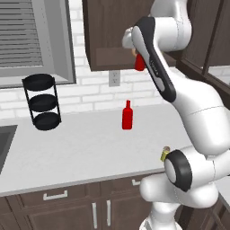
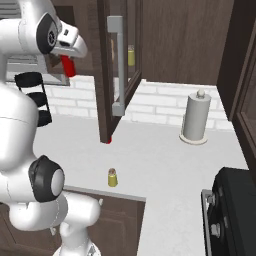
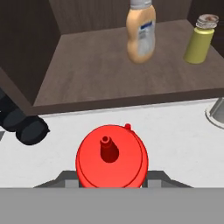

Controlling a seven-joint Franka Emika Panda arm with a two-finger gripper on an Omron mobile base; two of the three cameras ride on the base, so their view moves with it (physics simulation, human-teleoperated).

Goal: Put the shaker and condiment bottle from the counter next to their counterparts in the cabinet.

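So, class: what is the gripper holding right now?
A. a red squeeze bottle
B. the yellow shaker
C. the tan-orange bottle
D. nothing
A: the gripper is shut on the red bottle, lifted up by the cabinet; the shaker stands on the counter, and the tan-orange bottle stands on the shelf.

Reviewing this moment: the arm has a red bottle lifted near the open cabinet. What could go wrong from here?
The gripper is shut on the condiment bottle just outside the cabinet. Pushed in carelessly, it might knock the tan-orange bottle or the yellow-green shaker on the shelf. The glass door hangs open beside the arm's path, so a swing could strike it. The shaker stands near the counter edge, close to the arm's base.
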